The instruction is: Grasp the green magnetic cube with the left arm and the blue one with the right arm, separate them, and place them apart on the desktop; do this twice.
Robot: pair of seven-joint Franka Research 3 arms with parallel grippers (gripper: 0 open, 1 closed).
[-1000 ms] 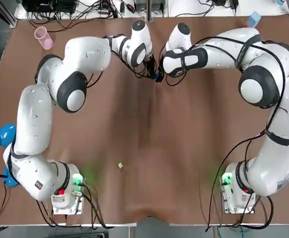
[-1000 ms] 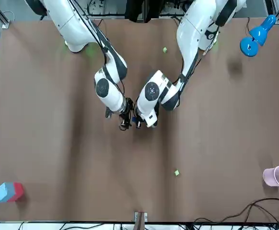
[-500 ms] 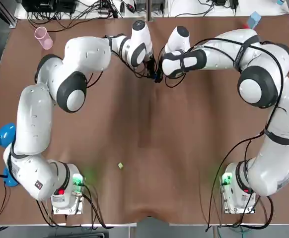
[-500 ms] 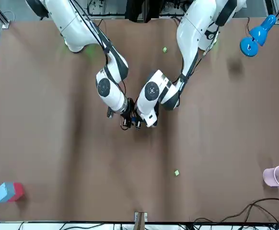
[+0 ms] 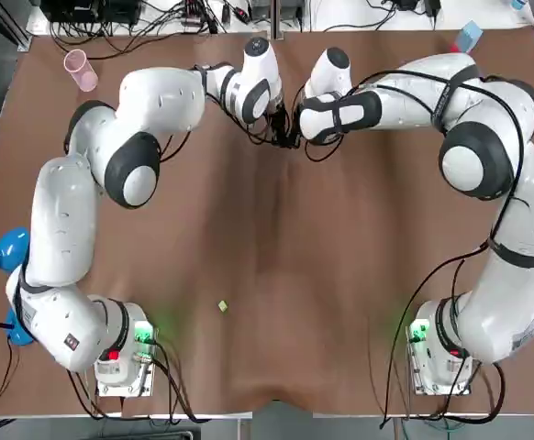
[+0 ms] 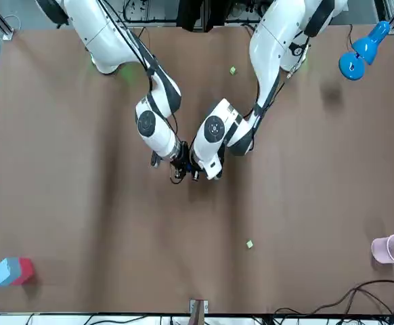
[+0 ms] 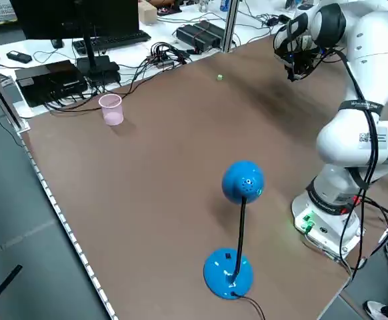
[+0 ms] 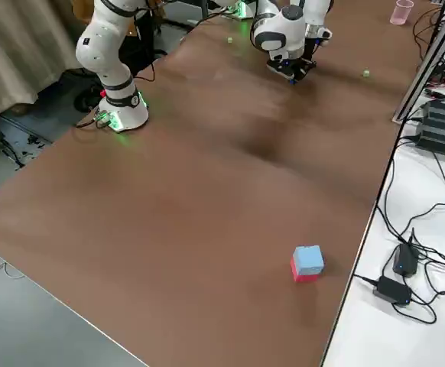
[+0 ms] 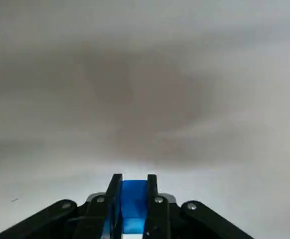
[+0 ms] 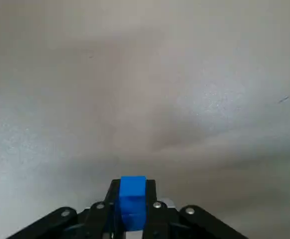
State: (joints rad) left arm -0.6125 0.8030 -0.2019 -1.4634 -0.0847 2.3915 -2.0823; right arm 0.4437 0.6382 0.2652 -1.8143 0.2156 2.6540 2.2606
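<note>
- At the far middle of the brown tabletop [image 5: 276, 275], well out from the arm bases, you have the left gripper [image 5: 280, 137] and the right gripper [image 5: 296, 141] tip to tip. From overhead they merge into one dark knot. You cannot pick out single fingers or anything held there.
- The right wrist view shows you more. The right gripper is closed on a small blue magnetic cube [image 10: 133, 201], which sits squarely between the two black fingers. Its lower part is cut off by them.
- In the left wrist view, the left gripper is likewise closed, clamping a blue block [image 9: 134, 209] that fills the narrow gap between its fingers. You cannot tell whether this is the same cube or a second one.
- Two small green cubes can be made out on the tabletop.
- The front and side views do not show whether the fingertips touch the tabletop.
- The two small green cubes [image 6: 249, 244] lie well apart on the tabletop.
- Off at the edges you have a pink plastic cup [image 5: 80, 70], a blue desk lamp [image 7: 237, 233] and a blue-and-red block [image 8: 306, 263].
</note>
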